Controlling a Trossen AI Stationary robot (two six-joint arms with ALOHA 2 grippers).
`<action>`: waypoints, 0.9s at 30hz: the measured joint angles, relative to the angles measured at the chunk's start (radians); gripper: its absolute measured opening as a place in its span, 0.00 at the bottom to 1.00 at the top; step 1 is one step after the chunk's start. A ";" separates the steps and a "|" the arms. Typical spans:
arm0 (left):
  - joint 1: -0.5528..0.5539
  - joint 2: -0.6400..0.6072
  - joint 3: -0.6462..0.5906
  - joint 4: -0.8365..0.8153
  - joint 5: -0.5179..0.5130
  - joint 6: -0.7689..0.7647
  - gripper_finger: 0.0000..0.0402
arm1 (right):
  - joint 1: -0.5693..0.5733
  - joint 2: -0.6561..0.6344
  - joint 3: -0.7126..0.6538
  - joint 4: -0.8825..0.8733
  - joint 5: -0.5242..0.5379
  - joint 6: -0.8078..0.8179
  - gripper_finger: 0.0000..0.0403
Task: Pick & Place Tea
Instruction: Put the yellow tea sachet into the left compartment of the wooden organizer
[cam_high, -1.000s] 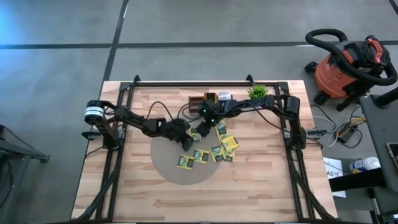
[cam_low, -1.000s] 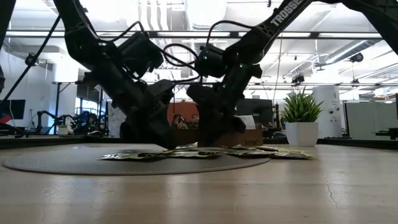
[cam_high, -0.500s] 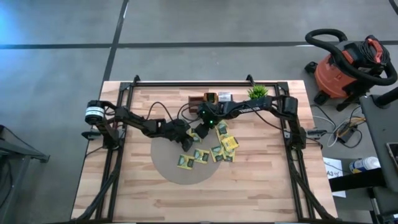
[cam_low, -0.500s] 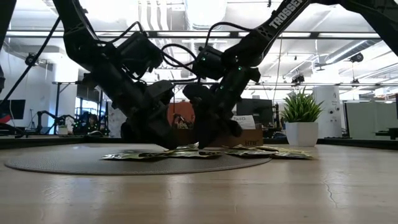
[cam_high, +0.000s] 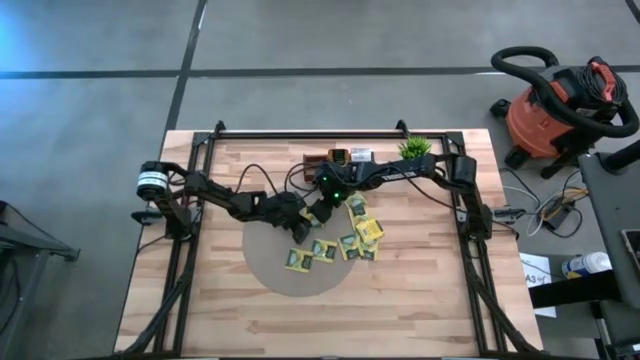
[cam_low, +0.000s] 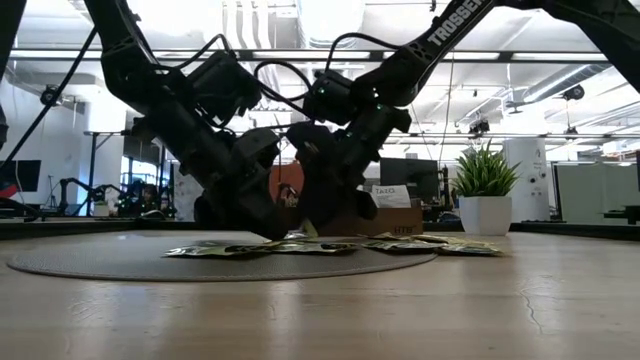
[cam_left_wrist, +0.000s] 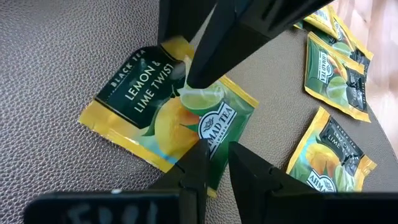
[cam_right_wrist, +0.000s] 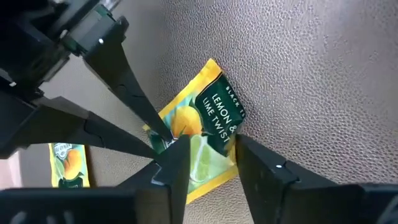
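A yellow-green tea sachet (cam_left_wrist: 155, 118), printed "Lemon & Lime Twist", lies on the round grey mat (cam_high: 262, 268); it also shows in the right wrist view (cam_right_wrist: 214, 115). My left gripper (cam_left_wrist: 216, 155) is part open at its near edge. My right gripper (cam_right_wrist: 211, 152) comes from the opposite side, open, its fingers standing to either side of the sachet's lime-printed half. Both grippers meet near the mat's far edge in the high view: left (cam_high: 299, 226), right (cam_high: 317, 215). Several more sachets (cam_high: 350, 245) lie flat on the mat's right part. My left gripper has its two fingers part open at the sachet's edge (cam_left_wrist: 210, 144), slanting down from the table's left. The sachet's far corner (cam_left_wrist: 87, 117) rests on the mat. My right gripper has a fingertip (cam_left_wrist: 189, 81) at the sachet's printed face; whether it touches, I cannot tell.
A brown wooden tray (cam_high: 335, 158) and a small potted plant (cam_high: 414, 148) stand at the table's far edge, behind the grippers. Loose sachets (cam_left_wrist: 329, 155) lie close to the right of the one under the grippers. Bare mat and bare wood lie toward the near edge.
My right gripper has swung toward my left gripper and turned at the wrist, so that its fingers now stand over the sachet under the left one's fingers. The left gripper and the sachets on the mat have kept still.
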 joint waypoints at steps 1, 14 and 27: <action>0.000 0.000 0.000 0.000 -0.001 0.000 0.17 | 0.000 0.000 0.000 -0.001 0.000 0.000 0.29; 0.001 -0.058 -0.004 -0.041 -0.006 0.004 0.17 | -0.002 -0.007 0.000 -0.003 0.013 -0.087 0.03; 0.024 -0.472 -0.004 -0.324 -0.393 0.082 0.17 | -0.110 -0.182 0.001 0.035 0.252 -0.310 0.02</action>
